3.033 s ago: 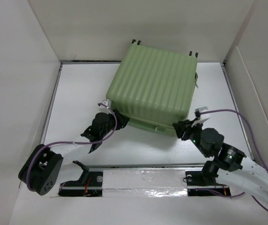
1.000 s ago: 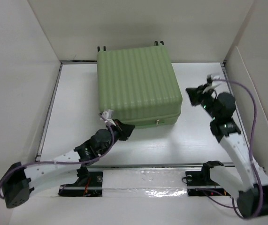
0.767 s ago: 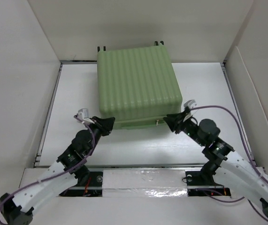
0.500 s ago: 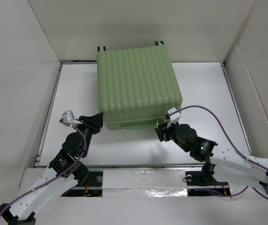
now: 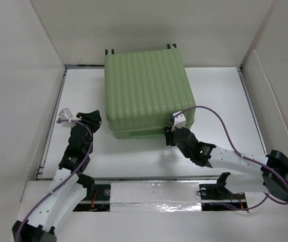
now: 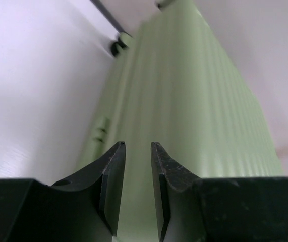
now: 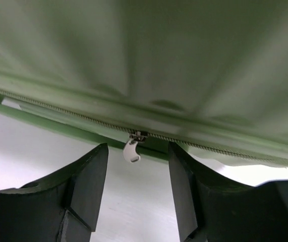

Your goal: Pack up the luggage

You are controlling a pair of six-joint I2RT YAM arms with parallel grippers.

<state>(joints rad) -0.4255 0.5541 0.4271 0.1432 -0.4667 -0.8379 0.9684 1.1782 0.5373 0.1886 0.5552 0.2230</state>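
The luggage (image 5: 148, 91) is a light-green ribbed suitcase lying flat and closed at the back middle of the table, its wheels (image 5: 109, 51) toward the back wall. My left gripper (image 5: 91, 120) hovers just left of its front left corner; in the left wrist view the gripper (image 6: 137, 147) is empty, its fingers a narrow gap apart, facing the shell (image 6: 194, 101). My right gripper (image 5: 171, 135) is at the front edge. In the right wrist view it (image 7: 137, 148) is open, with the white zipper pull (image 7: 131, 151) hanging between the fingertips, untouched.
White walls (image 5: 22, 75) enclose the table on the left, back and right. A taped metal strip (image 5: 154, 194) runs along the near edge between the arm bases. Purple cables (image 5: 209, 113) loop from both wrists. Bare table surface (image 5: 219, 96) lies right of the suitcase.
The suitcase turned and shifted left three seconds ago, then stayed still. My right gripper came from the right side to the front edge and slid left. My left gripper drew back left.
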